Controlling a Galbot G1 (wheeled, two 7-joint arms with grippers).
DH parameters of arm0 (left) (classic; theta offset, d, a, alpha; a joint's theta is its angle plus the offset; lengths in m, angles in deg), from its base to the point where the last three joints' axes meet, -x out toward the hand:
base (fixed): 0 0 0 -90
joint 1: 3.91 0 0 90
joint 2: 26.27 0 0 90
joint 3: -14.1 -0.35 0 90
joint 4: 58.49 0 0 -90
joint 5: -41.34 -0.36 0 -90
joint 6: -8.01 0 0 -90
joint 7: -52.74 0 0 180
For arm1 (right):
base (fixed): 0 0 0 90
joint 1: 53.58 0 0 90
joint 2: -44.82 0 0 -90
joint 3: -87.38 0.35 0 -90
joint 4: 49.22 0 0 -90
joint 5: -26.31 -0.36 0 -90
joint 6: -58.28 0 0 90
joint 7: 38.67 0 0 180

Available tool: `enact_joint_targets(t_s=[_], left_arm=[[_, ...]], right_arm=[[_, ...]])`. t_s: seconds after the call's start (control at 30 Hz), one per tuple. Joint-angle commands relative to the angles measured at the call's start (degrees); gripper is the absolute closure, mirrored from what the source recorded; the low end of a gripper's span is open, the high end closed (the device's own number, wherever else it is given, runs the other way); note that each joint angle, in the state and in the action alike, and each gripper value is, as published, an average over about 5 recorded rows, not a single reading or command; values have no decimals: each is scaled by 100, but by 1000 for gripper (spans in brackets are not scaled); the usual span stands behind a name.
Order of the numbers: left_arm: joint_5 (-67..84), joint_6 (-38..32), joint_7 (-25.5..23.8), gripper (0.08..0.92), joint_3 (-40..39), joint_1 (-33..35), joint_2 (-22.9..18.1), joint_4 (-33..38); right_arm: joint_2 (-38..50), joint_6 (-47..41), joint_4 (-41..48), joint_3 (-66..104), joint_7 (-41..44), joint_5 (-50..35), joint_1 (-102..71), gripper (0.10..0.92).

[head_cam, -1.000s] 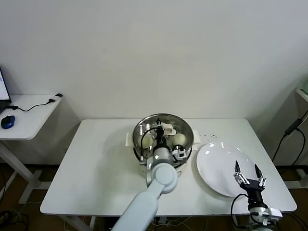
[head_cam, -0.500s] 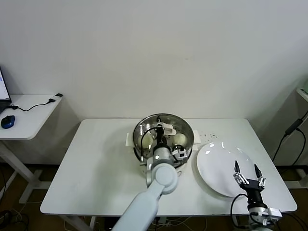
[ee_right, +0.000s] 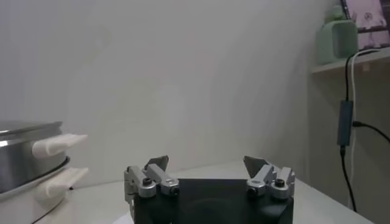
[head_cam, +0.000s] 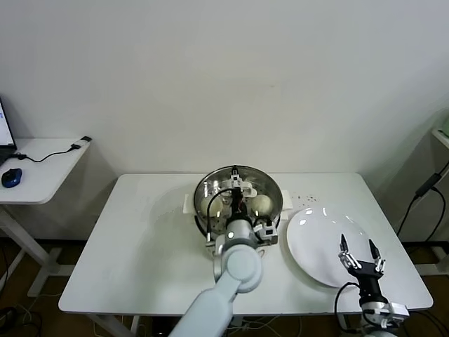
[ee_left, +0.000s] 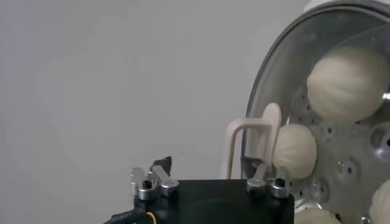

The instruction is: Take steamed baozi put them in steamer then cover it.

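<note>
1. The steamer (head_cam: 238,200) sits at the middle of the white table (head_cam: 140,246), and the cover (head_cam: 237,184) is on top of it, its glass dome closing off the basket.
2. Through the glass the steamed baozi (head_cam: 261,203) show inside the steamer; the left wrist view catches several (ee_left: 347,82) lying on the perforated floor.
3. The left gripper (head_cam: 238,195) hangs right above the cover, over its white handle (ee_left: 253,143).
4. Compared with a second ago, the left arm has lifted a touch: its wrist sits lower in the head view and the gripper reads slightly higher over the lid, while the cover itself has not moved.
5. In the left wrist view the handle stands between the left gripper's fingers, nearer one side, and I cannot tell whether they are touching it or standing apart from it.
6. The right gripper (head_cam: 359,253) waits over the near edge of the white plate (head_cam: 316,235), to the right of the steamer, in the same spot as before.
7. Its fingers (ee_right: 157,165) are spread wide with nothing between them.
</note>
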Motion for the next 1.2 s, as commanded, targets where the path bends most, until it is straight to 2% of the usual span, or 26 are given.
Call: enact_joint_targets(t_s=[0.03, 0.23, 0.4, 0.5, 0.6, 0.8, 0.9, 1.03, 1.2], left_arm=[[-35, -26, -56, 219, -41, 292, -193, 457], [-98, 1, -86, 178, 35, 507, -102, 921], [7, -45, -127, 177, 271, 1014, 105, 1756], [296, -112, 53, 177, 598, 1383, 259, 2321], [1086, -288, 583, 177, 1033, 1750, 476, 2806], [3768, -1584, 2427, 177, 2351, 2774, 888, 3139], [5756, -2391, 2770, 177, 3075, 3165, 904, 3084], [8303, -3500, 2732, 177, 3785, 3481, 795, 2774], [9429, -4328, 1934, 177, 4254, 4074, 660, 2420]], right_arm=[[-4, 0, 1, -7, -2, 4, 9, 203], [-5, -22, -13, -50, -3, -1, -17, 203], [-7, -242, -222, -329, 35, -39, -175, 203], [1, -247, -327, -604, 100, 13, -237, 203], [-27, -117, -338, -841, 171, 42, -230, 203], [-2, -44, -519, -1203, 290, 341, -426, 203], [47, -114, -671, -1359, 348, 448, -543, 203], [65, -177, -746, -1422, 271, 636, -583, 203], [56, -192, -851, -1388, 227, 686, -703, 203]])
